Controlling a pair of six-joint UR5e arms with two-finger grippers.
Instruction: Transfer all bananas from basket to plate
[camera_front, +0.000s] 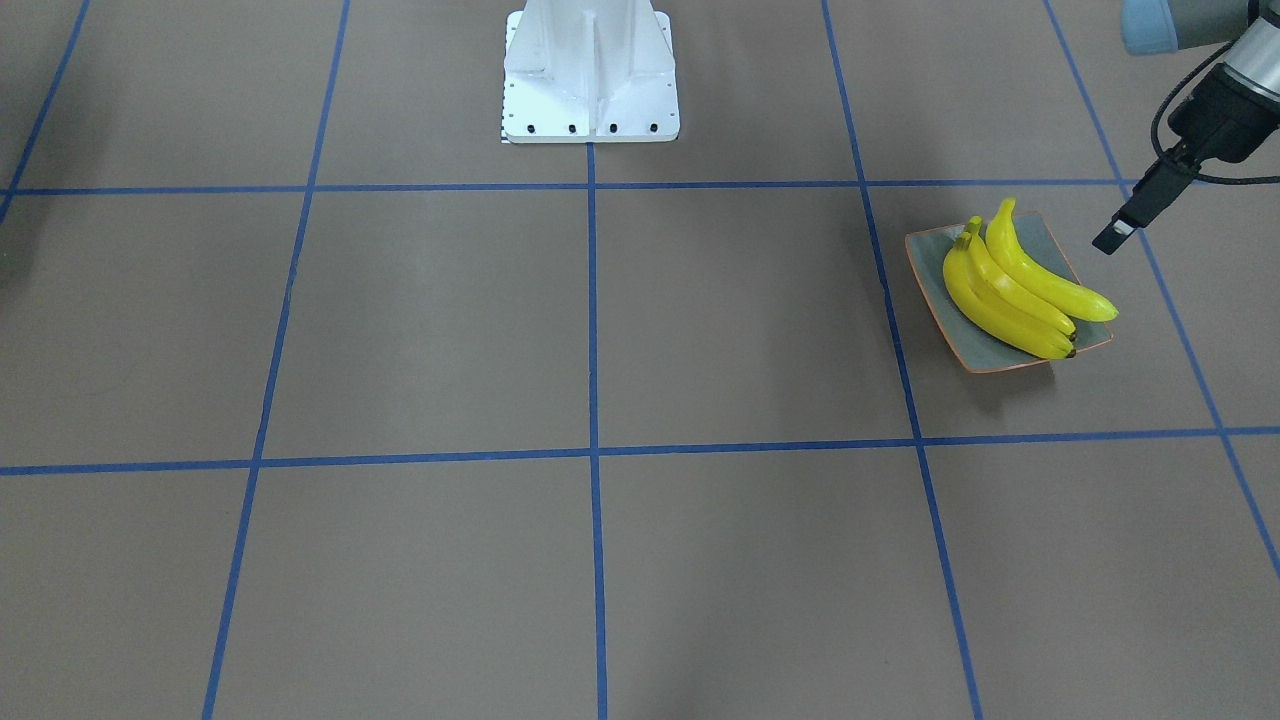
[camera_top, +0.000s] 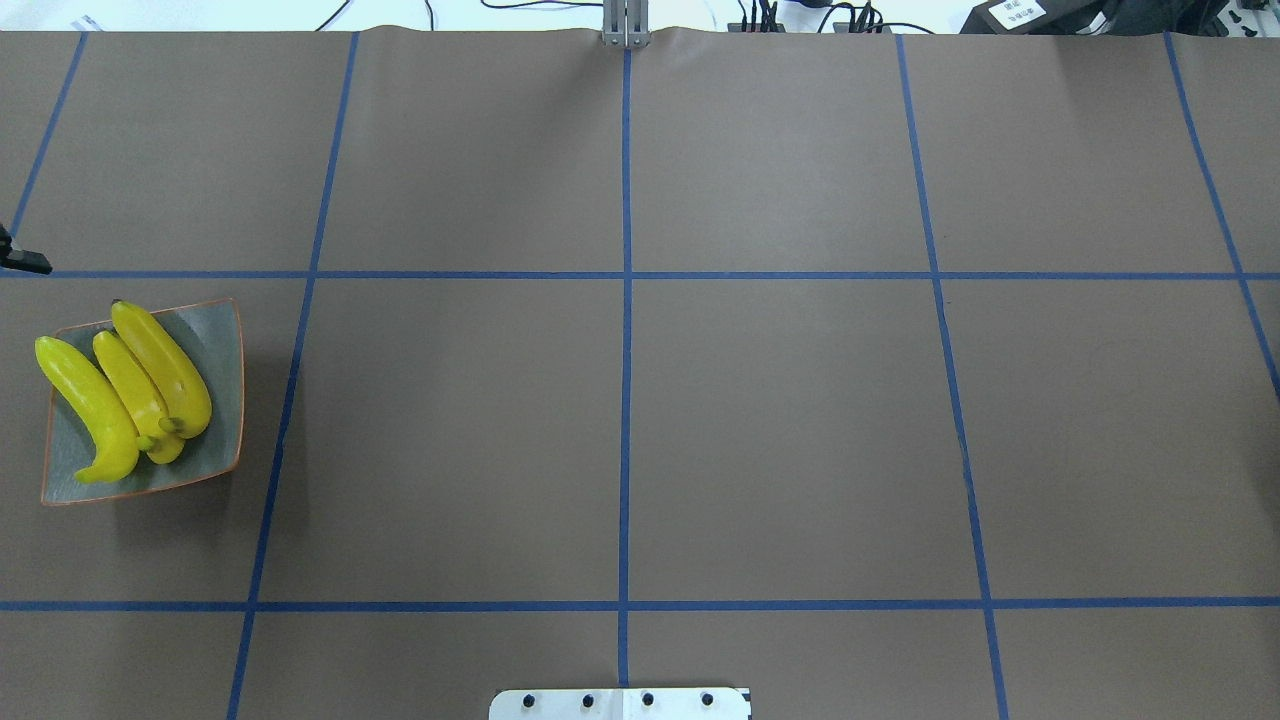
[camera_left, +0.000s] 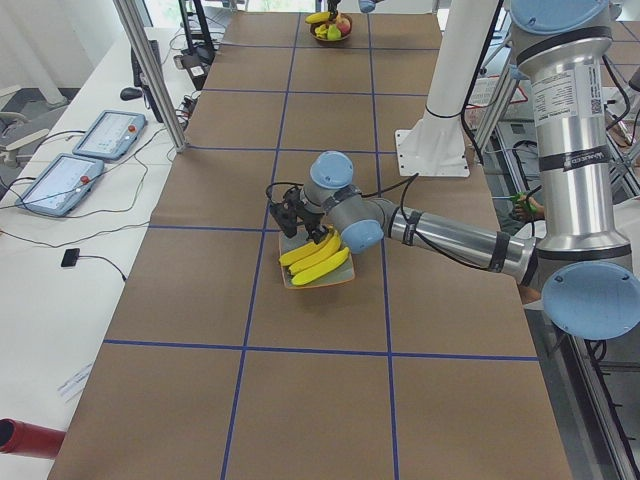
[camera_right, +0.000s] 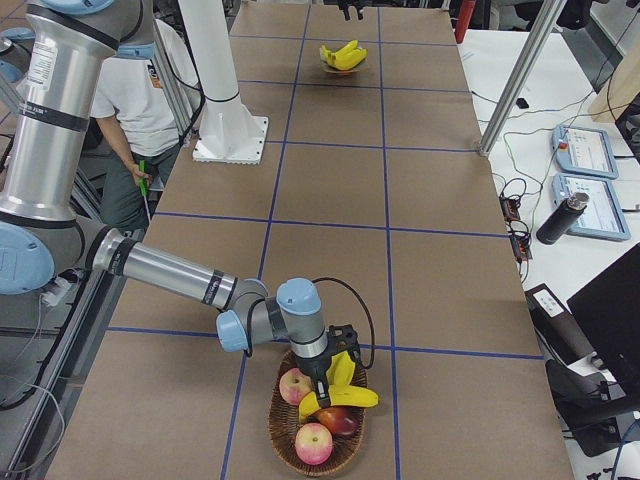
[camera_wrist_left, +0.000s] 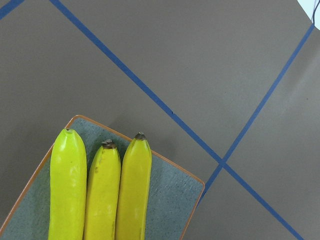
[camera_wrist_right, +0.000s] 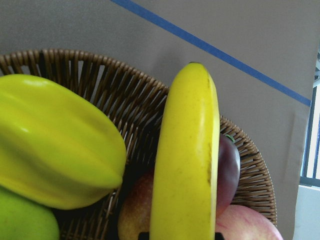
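Bananas lie three abreast on the plate.

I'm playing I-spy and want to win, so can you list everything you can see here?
table: one, brown with blue tape lines, under everything
plate: one, grey-green with orange rim, robot's left end
basket: one, brown wicker, robot's right end
plate bananas: three, yellow, side by side on the plate
basket banana: one, yellow, on top in the basket
other fruit: several, yellow-green, green, purple, red, in the basket
person: one, white shirt, beside the robot
left gripper: one, black, beside the plate, not touching
right gripper: one, black, at the basket banana
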